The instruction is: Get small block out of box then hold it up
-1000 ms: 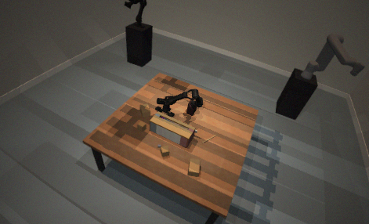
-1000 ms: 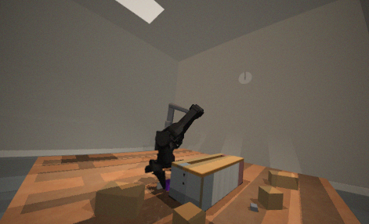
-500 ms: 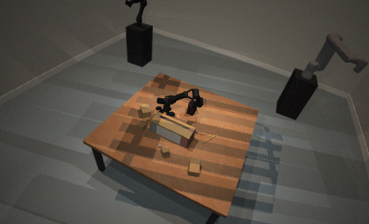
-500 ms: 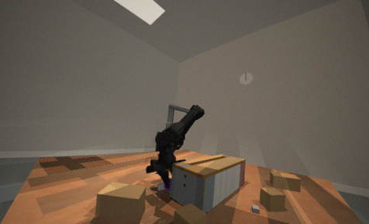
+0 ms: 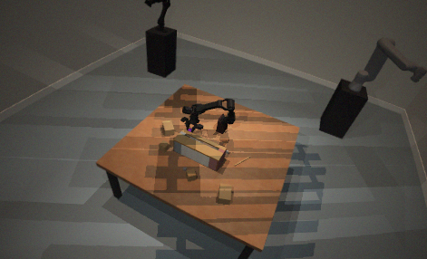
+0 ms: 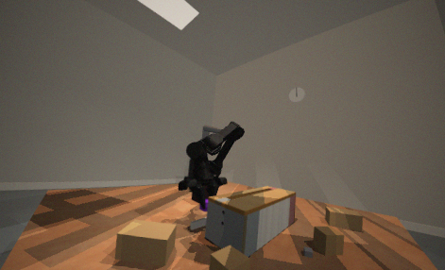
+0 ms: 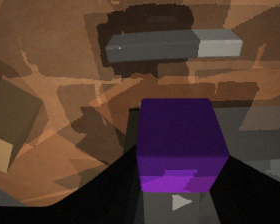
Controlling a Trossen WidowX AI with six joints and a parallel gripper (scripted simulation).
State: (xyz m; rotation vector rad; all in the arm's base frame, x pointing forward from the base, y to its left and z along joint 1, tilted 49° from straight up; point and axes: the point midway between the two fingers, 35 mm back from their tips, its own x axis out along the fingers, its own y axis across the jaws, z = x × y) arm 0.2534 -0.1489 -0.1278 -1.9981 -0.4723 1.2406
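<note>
My gripper (image 5: pixel 189 129) (image 6: pixel 203 202) (image 7: pixel 183 162) is shut on a small purple block (image 5: pixel 189 130) (image 6: pixel 204 205) (image 7: pixel 176 127). The block is held off the table, at about the height of the box's top in the exterior view. The box (image 5: pixel 191 152) (image 6: pixel 270 227) stands upright, with a tan top and pale grey sides. The gripper and block are close beside one end of the box; I cannot tell the exact gap. The shelf inside is not readable in these views.
A grey bar (image 6: pixel 198 225) (image 7: pixel 156 47) lies on the table near the box's end. Tan blocks (image 5: pixel 168 128) (image 5: pixel 225 195) (image 6: pixel 145 243) (image 7: pixel 13 112) stand around the box. A thin stick (image 5: pixel 242 161) and a small grey cube (image 6: pixel 308 252) lie nearby.
</note>
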